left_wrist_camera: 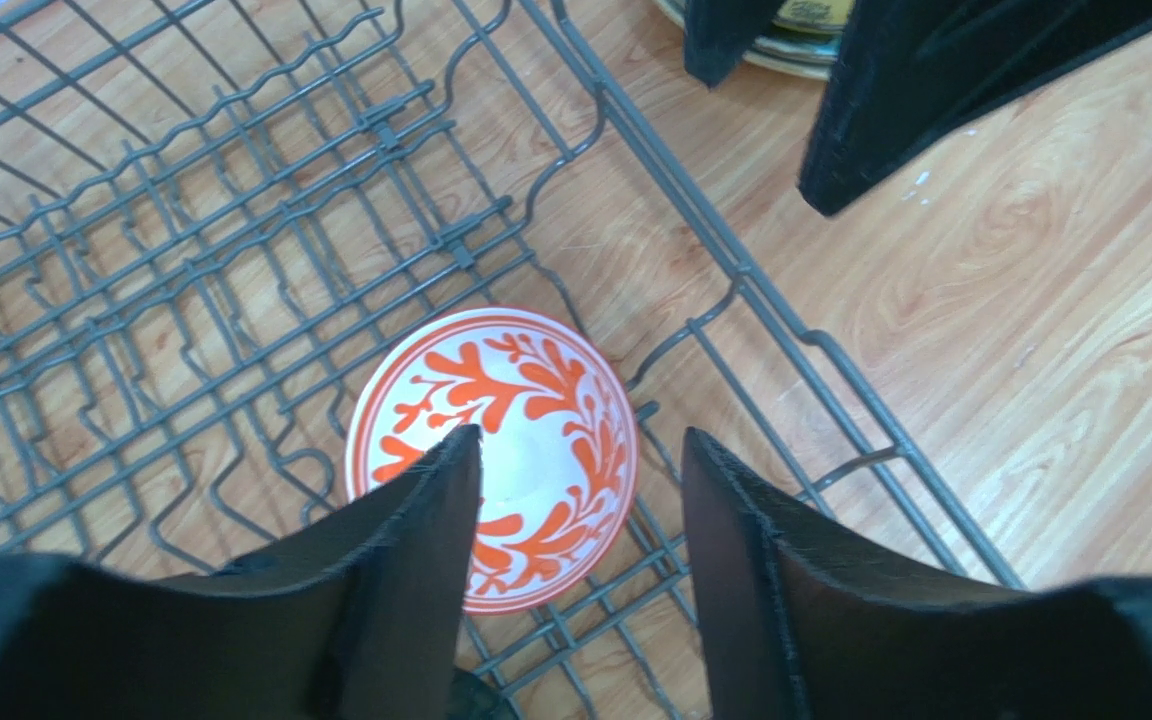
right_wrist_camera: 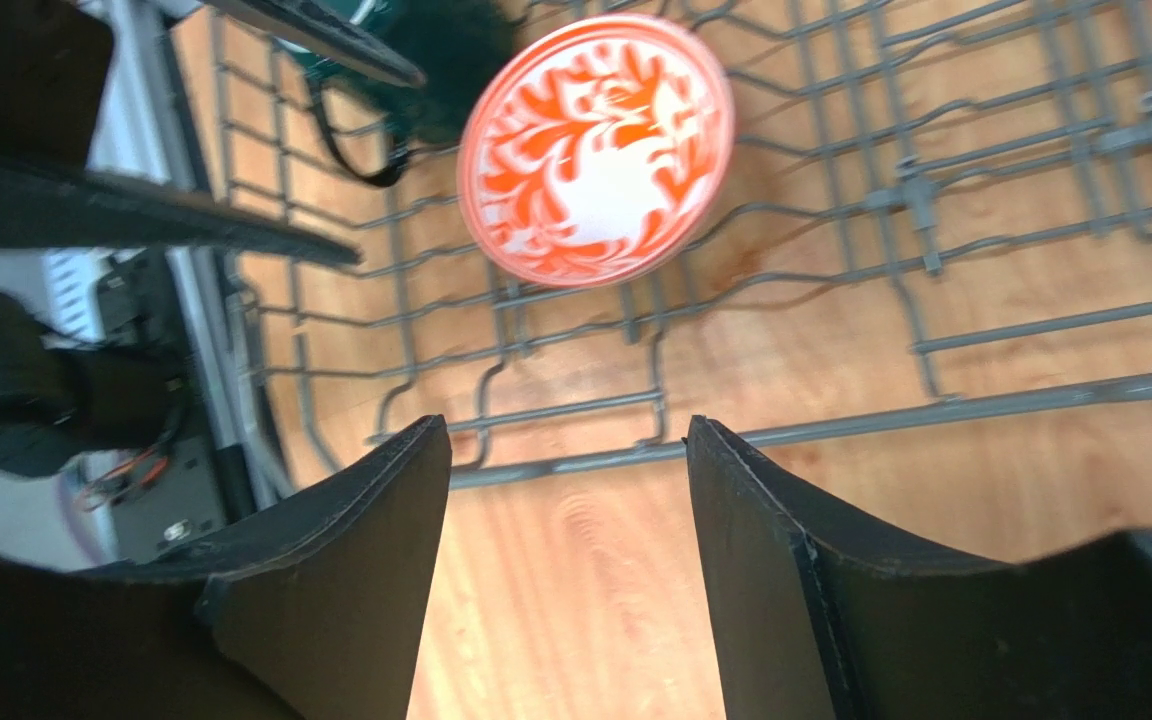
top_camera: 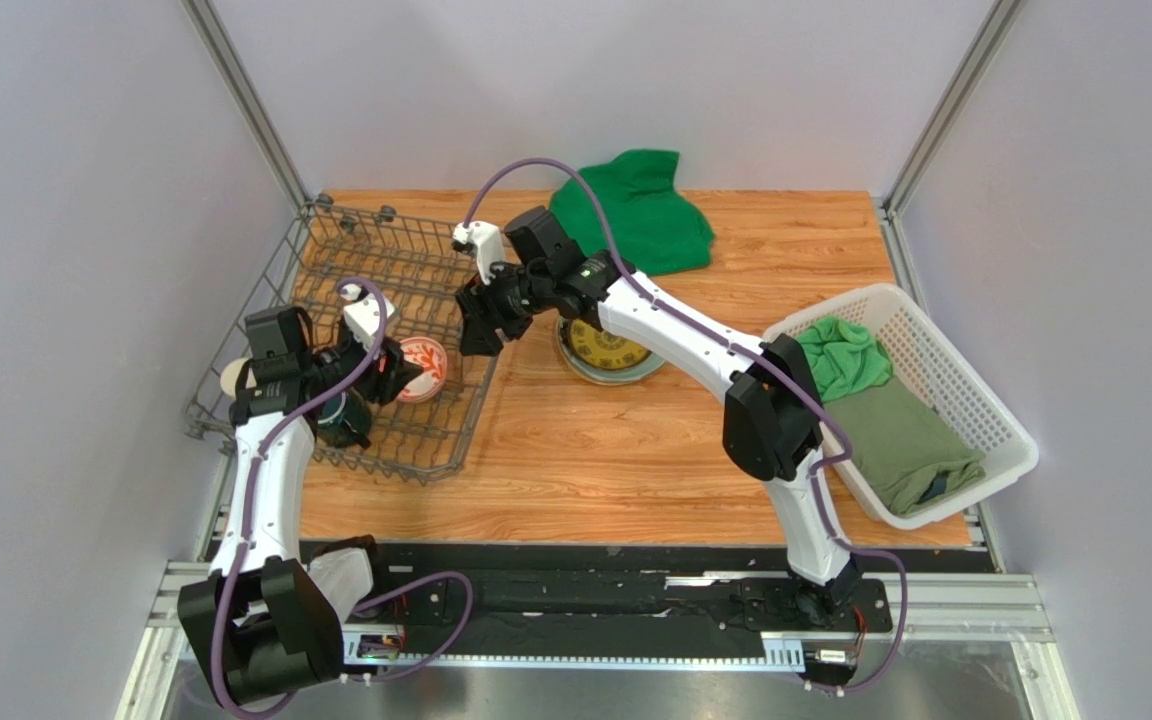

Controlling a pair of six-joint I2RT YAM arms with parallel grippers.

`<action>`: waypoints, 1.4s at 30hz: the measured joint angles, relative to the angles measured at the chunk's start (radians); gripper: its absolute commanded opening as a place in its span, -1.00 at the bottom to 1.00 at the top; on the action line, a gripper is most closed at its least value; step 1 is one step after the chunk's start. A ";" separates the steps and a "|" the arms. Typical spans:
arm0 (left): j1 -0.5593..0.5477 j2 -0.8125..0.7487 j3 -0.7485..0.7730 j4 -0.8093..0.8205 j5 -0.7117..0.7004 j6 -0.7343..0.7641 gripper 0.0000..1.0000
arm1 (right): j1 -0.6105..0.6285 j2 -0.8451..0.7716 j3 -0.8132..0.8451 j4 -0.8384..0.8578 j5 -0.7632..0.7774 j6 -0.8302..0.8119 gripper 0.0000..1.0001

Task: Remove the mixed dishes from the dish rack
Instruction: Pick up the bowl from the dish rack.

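Note:
The grey wire dish rack (top_camera: 387, 270) stands at the table's left. A red-and-white bowl (top_camera: 423, 368) lies in it near its right side, open side up, and shows in the left wrist view (left_wrist_camera: 515, 405) and the right wrist view (right_wrist_camera: 597, 143). A dark teal mug (top_camera: 342, 422) sits in the rack's near part. My left gripper (top_camera: 391, 375) is open and empty, just above the bowl (left_wrist_camera: 575, 450). My right gripper (top_camera: 480, 323) is open and empty over the rack's right edge (right_wrist_camera: 567, 435). A yellow-and-dark patterned plate (top_camera: 608, 348) lies on a stack on the table.
A green cloth (top_camera: 642, 210) lies at the back of the table. A white lattice basket (top_camera: 973, 398) with green cloths stands at the right. A beige round thing (top_camera: 234, 375) sits at the rack's left edge. Grey walls close in both sides.

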 measured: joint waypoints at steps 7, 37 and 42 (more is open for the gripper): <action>0.000 0.014 0.000 0.021 -0.042 -0.006 0.50 | 0.000 0.086 0.080 -0.023 0.109 -0.034 0.29; -0.005 0.263 0.024 -0.159 -0.131 0.347 0.70 | 0.007 0.098 0.094 -0.048 0.282 -0.072 0.73; -0.011 0.314 0.049 -0.167 -0.154 0.389 0.53 | 0.007 0.050 0.091 -0.048 0.305 -0.072 0.73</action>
